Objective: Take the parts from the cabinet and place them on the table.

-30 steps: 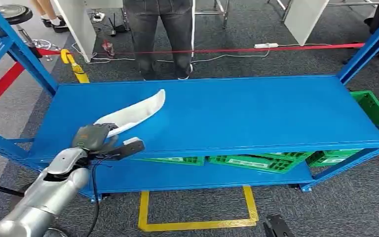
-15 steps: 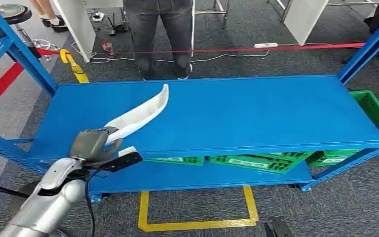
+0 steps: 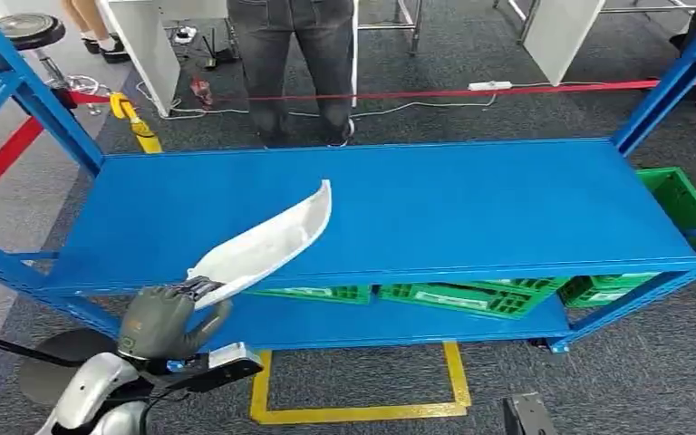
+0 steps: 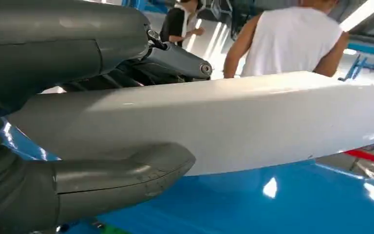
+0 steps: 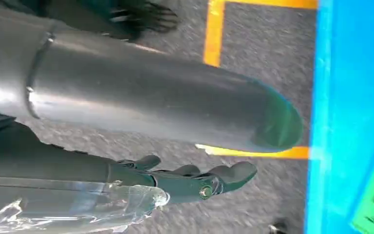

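Over blue shelf (image 3: 471, 208), held long white curved part (image 3: 267, 240) at its near end in clasping left hand (image 3: 159, 319): seemingly stiff, light, smooth, likely slippery; right hand (image 5: 195, 180) hung loosely extended, empty.

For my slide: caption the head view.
Left hand lifts a long curved white part off the blue metal shelf.

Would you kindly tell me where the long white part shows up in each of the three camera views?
Head view: white part, lower left, rising over the blue shelf from the left robot hand.
Left wrist view: it spans the frame between thumb and fingers.
Right wrist view: not in it.
Shared landmark: the blue shelf.
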Controlling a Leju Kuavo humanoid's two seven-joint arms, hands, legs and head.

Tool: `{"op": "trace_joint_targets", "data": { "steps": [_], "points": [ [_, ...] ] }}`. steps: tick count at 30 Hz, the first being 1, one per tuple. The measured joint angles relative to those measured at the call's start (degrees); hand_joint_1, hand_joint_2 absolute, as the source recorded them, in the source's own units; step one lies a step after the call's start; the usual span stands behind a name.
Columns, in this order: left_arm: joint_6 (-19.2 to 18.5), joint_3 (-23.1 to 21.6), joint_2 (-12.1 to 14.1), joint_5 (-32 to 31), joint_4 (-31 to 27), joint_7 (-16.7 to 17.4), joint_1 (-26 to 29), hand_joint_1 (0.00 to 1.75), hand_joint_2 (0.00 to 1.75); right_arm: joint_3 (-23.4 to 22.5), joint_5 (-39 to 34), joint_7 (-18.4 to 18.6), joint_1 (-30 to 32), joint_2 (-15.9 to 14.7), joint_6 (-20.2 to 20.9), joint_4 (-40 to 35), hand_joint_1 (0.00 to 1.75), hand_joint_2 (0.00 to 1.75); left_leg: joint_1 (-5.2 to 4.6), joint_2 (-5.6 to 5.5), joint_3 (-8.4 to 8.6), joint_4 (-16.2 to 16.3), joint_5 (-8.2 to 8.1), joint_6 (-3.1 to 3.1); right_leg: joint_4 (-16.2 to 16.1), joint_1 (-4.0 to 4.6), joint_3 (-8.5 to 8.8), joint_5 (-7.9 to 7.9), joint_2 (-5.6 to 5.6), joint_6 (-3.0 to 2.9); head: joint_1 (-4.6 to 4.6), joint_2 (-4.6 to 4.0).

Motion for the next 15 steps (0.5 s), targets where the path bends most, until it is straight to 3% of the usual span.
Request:
{"op": "trace_joint_targets", "data": {
  "steps": [1, 3, 5, 6, 7, 9, 10, 11, 12, 13, 15],
  "points": [
    [0.7, 0.0, 0.0, -0.2, -0.6, -0.1, 0.5, 1.75, 1.75, -0.1, 0.0, -0.5, -0.1, 0.3, -0.3, -0.1, 0.0, 0.0, 0.02, -0.09, -0.52, 0.4, -0.03, -0.53, 1.5, 0.51, -0.02, 1.02, 1.23, -1.49, 0.24, 0.0],
    [2.2, -0.1, -0.1, 0.0, -1.3, -0.3, 1.7, 1.75, 1.75, -0.5, -0.4, -1.3, -0.1, 0.3, -0.9, -0.3, 0.0, 0.0, -0.15, -0.5, -0.77, 1.2, 0.47, -1.06, 2.2, 0.26, -0.95, 0.11, 1.37, -2.8, -0.33, 0.0],
    [2.4, -0.2, -0.3, 0.1, -1.6, -0.2, 2.6, 1.75, 1.75, -1.1, -0.6, -1.6, 0.0, 0.3, -1.2, -0.6, 0.0, 0.0, 0.13, -0.62, -1.27, 1.1, 0.67, -1.44, 2.7, 0.33, -2.01, 0.41, 1.15, -4.04, -0.55, 0.0],
    [2.6, -0.2, -0.4, 0.2, -1.7, -0.2, 2.9, 1.75, 1.75, -1.2, -0.6, -1.7, 0.0, 0.3, -1.5, -0.7, 0.0, 0.0, 0.14, -0.31, -1.87, 2.2, -1.08, -1.43, 2.7, 0.47, -2.23, 0.79, 1.09, -4.78, -0.85, 0.0],
    [2.8, -0.2, -0.5, 0.3, -1.8, -0.2, 3.2, 1.75, 1.75, -1.3, -0.6, -2.0, 0.0, 0.3, -2.2, -0.9, 0.0, 0.0, 0.0, -0.21, -3.06, 5.1, -3.89, -1.34, 2.7, 0.58, -2.75, 1.17, 1.06, -5.21, -0.96, 0.0],
    [3.8, -0.2, -0.6, 1.0, -1.9, -0.2, 3.4, 1.75, 1.75, -1.8, -0.6, -2.4, 0.1, 0.3, -4.2, -1.2, 0.0, 0.0, -0.33, -0.22, -6.29, 14.3, -9.4, -1.2, 2.7, 1.0, -3.88, 1.99, 0.83, -5.77, -1.16, 0.0],
    [4.6, -0.2, -0.6, 1.4, -1.9, -0.2, 3.7, 1.75, 1.75, -2.2, -0.4, -2.3, 0.2, 0.3, -6.0, -1.2, 0.0, 0.0, -0.49, -0.22, -7.37, 18.1, -11.04, -0.97, 2.7, 1.27, -4.37, 2.34, 0.68, -5.98, -1.2, 0.0],
    [5.4, -0.2, -0.8, 1.4, -1.9, -0.2, 4.0, 1.75, 1.75, -2.6, 0.0, -2.1, 0.2, 0.3, -8.1, -1.3, 0.0, 0.0, -0.69, -0.22, -7.27, 19.3, -11.2, -0.65, 2.7, 1.51, -4.83, 2.68, 0.6, -6.1, -1.18, 0.0],
    [6.0, -0.2, -1.0, 1.5, -1.9, -0.2, 4.4, 1.75, 1.75, -3.0, 0.1, -2.0, 0.3, 0.3, -9.9, -1.5, 0.0, 0.0, -0.94, -0.22, -6.01, 18.2, -10.18, -0.15, 2.7, 1.75, -5.3, 3.04, 0.57, -6.18, -1.2, 0.0],
    [6.3, -0.2, -1.1, 1.5, -1.9, -0.2, 4.6, 1.75, 1.75, -3.2, 0.2, -2.0, 0.3, 0.2, -10.5, -1.7, 0.0, 0.0, -1.2, -0.23, -3.75, 15.1, -8.63, 0.46, 2.7, 2.0, -5.72, 3.4, 0.58, -6.19, -1.18, 0.0],
    [6.4, -0.2, -1.2, 1.6, -2.2, -0.2, 4.8, 1.75, 1.75, -3.7, 0.3, -2.0, 0.2, 0.2, -10.8, -1.9, 0.0, 0.0, -2.12, -0.26, 3.27, 4.8, -6.05, 2.23, 2.7, 2.28, -6.34, 4.15, 0.66, -6.09, -1.16, 0.0]
  ]
}}
